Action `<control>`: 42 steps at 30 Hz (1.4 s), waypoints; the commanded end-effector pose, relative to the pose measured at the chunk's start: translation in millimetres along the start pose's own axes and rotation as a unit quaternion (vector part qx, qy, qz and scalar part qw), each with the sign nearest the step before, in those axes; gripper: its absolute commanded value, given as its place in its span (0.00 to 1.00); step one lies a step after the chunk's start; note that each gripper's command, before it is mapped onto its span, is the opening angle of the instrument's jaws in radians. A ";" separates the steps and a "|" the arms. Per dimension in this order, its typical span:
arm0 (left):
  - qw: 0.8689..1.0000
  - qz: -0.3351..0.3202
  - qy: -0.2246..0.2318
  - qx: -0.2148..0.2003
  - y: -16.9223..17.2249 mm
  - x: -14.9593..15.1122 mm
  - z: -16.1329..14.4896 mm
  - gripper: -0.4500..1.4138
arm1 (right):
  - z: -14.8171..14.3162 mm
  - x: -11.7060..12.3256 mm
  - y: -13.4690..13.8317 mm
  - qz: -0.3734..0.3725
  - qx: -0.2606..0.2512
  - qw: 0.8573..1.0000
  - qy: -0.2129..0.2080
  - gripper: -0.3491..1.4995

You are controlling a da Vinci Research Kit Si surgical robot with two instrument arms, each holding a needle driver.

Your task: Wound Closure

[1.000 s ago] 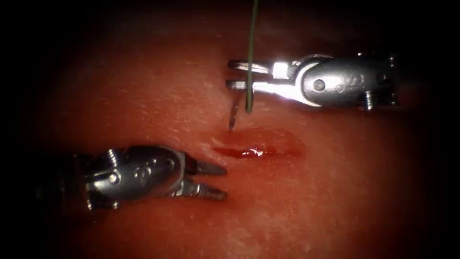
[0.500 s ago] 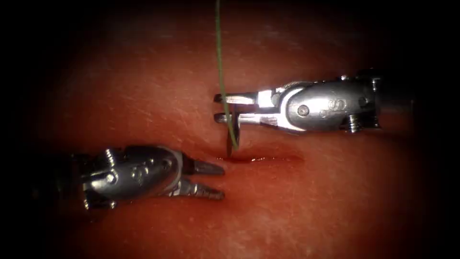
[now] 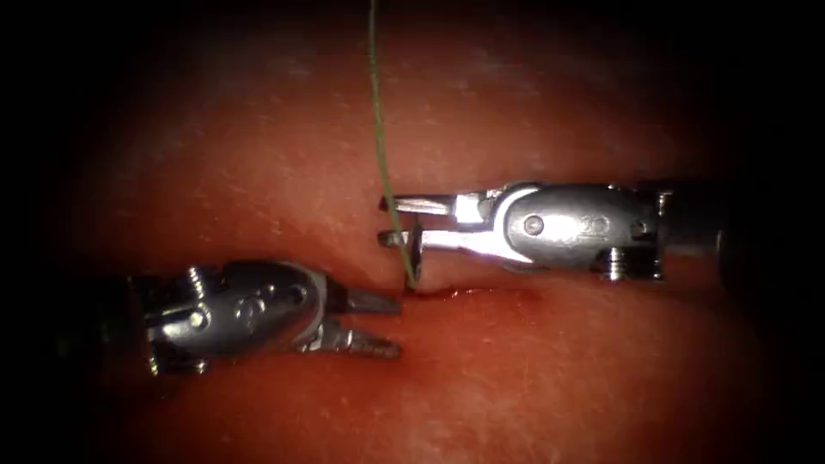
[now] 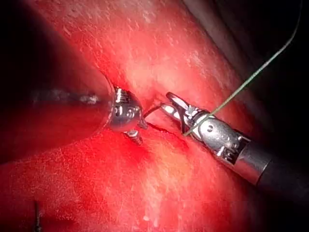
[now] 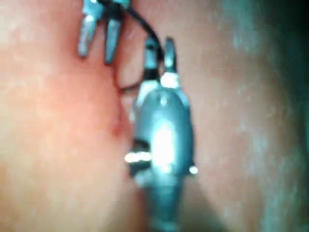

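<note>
The tissue (image 3: 516,378) has a short cut (image 3: 481,291) running sideways, with red fluid in it. My right tool (image 3: 387,221) comes in just above the cut and is shut on the curved needle (image 3: 412,258) near its thread end. The needle hangs down with its point touching the tissue at the cut's left end; how deep it sits I cannot tell. Green thread (image 3: 376,129) rises from the needle out of the picture. My left tool (image 3: 398,325) lies left of the cut, jaws open, holding nothing. The left wrist view shows the right tool (image 4: 174,104), the needle (image 4: 152,110) and the thread (image 4: 251,79).
In the right wrist view the right tool's body (image 5: 161,130) lies along the cut, and the left tool's open jaws (image 5: 99,34) stand just beyond its tips. Reddish tissue (image 4: 159,193) spreads around the cut.
The right tool has come down and to the left with the needle, bringing its point from above the tissue to the cut's left end. The thread swung left. The left tool stayed put.
</note>
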 end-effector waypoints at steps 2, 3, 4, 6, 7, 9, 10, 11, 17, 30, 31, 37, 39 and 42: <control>1.000 0.000 0.000 -0.001 -0.2 -0.2 0.9 0.29 | 0.5 -0.5 -0.3 0.009 0.001 1.000 0.000 0.00; 1.000 0.000 0.000 -0.001 -0.2 -0.2 0.9 0.29 | 0.5 -0.7 -0.6 0.019 0.003 1.000 0.000 0.00; 1.000 0.000 0.000 -0.001 -0.2 -0.2 0.9 0.29 | 0.5 -0.9 -0.7 0.027 0.004 1.000 -0.001 0.00; 1.000 0.000 0.000 -0.001 -0.2 -0.2 0.9 0.29 | 0.6 -1.2 -1.1 0.037 0.006 0.999 -0.004 0.00; 1.000 0.000 0.000 -0.001 -0.2 -0.2 0.9 0.29 | 0.7 -1.4 -1.2 0.042 0.007 0.999 -0.006 0.00; 1.000 0.000 0.000 -0.001 -0.2 -0.2 0.9 0.29 | 0.7 -1.4 -1.1 0.045 0.008 0.999 -0.007 0.00; 1.000 0.000 0.000 -0.001 -0.2 -0.2 0.9 0.29 | 0.6 -1.2 -0.7 0.047 0.003 0.999 -0.008 0.00; 1.000 0.000 0.000 -0.001 -0.2 -0.2 0.9 0.29 | 0.3 -0.7 0.0 0.050 -0.009 0.999 -0.009 0.00; 1.000 0.000 0.000 0.001 0.3 -0.1 1.7 0.29 | -1.8 2.7 4.0 0.012 -0.072 0.997 0.017 0.00; 1.000 0.000 -0.003 0.002 0.3 -0.5 2.0 0.30 | -3.0 4.8 6.9 0.002 -0.109 0.993 0.040 0.00; 1.000 0.000 -0.003 0.002 0.2 -0.6 2.0 0.30 | -3.0 4.8 6.9 0.003 -0.110 0.993 0.040 0.00; 1.000 -0.002 -0.003 0.001 0.2 -0.7 2.0 0.30 | -3.2 5.2 7.6 0.006 -0.119 0.992 0.045 0.00; 1.000 -0.002 -0.003 0.001 0.2 -0.7 2.0 0.30 | -3.4 5.5 7.8 0.009 -0.126 0.991 0.048 0.00; 1.000 -0.002 -0.003 0.001 0.2 -0.7 2.0 0.30 | -3.3 5.5 7.8 0.012 -0.146 0.988 0.046 0.00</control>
